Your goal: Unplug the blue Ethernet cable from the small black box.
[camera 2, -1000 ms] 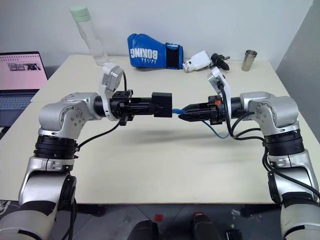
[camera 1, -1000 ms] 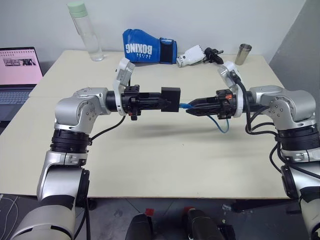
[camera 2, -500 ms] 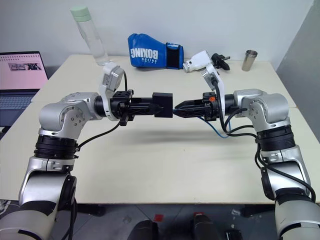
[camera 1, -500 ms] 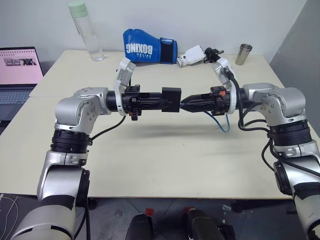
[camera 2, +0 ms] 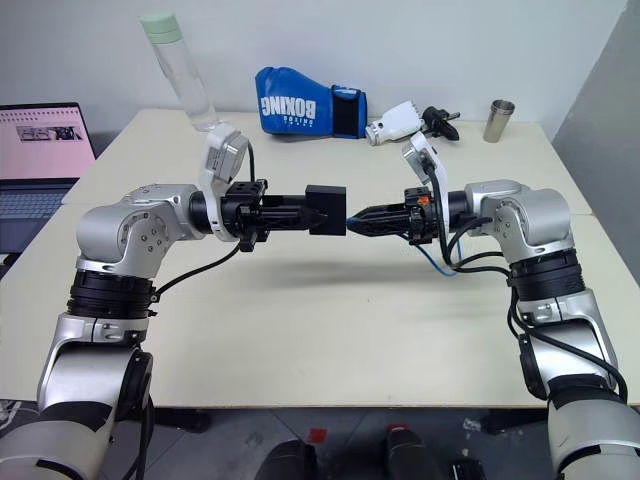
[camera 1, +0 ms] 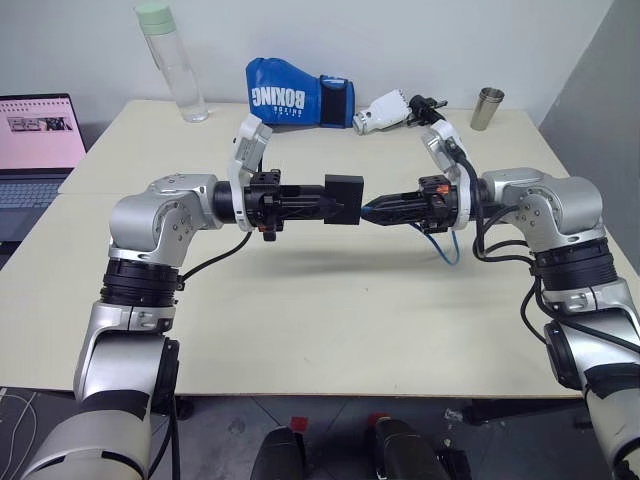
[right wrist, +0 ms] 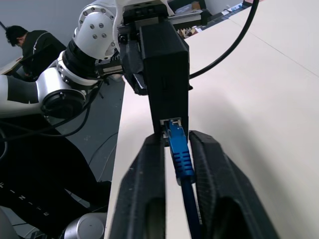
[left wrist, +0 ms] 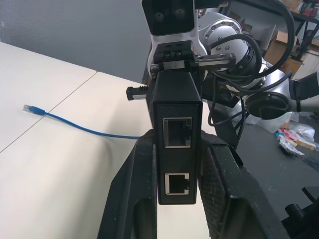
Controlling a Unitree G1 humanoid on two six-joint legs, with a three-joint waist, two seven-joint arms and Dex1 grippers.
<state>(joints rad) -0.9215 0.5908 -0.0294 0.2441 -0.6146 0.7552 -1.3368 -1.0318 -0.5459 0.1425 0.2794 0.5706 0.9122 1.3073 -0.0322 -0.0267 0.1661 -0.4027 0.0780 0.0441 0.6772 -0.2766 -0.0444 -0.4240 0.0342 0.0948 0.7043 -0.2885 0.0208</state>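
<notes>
Right gripper (right wrist: pixel 175 164) pinching blue Ethernet cable (right wrist: pixel 178 149) (plugged in), left gripper (left wrist: pixel 177 164) clamping small black box (left wrist: pixel 177 129)

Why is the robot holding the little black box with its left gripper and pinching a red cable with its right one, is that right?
Almost. The cable is blue, not red; the right wrist view shows it plugged into the small black box, pinched by the right gripper. The left gripper does hold the box.
</notes>
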